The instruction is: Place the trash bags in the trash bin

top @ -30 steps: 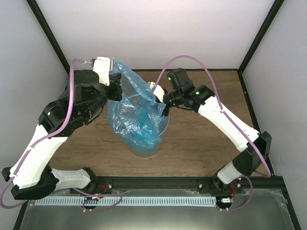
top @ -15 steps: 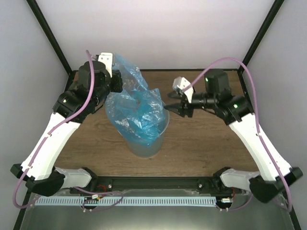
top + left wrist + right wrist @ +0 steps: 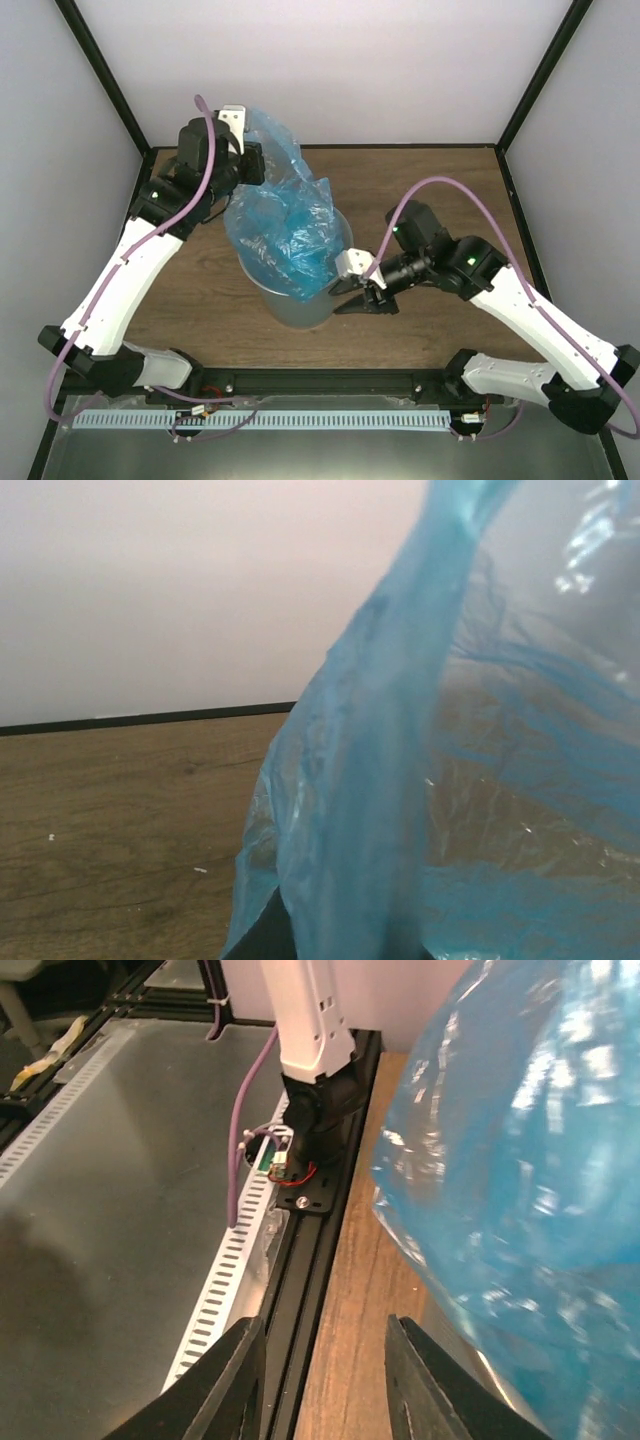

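While the round translucent grey plastic trash bin [image 3: 300,308] stands upright, the wrinkled translucent light-blue film trash bag [image 3: 285,225] is lodged partly inside. Its top is pinched by the left gripper [image 3: 243,160] at 11 o'clock. The right gripper [image 3: 358,298], at 4 o'clock, is held narrowly parted, empty.

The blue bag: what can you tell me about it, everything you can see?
The bag is thin, see-through light-blue plastic film, glossy and crumpled. Its lower part sits puffed up inside the round grey bin, bulging over the rim. One upper corner is pulled up and back, pinched in the shut left gripper. The right gripper is not holding it.
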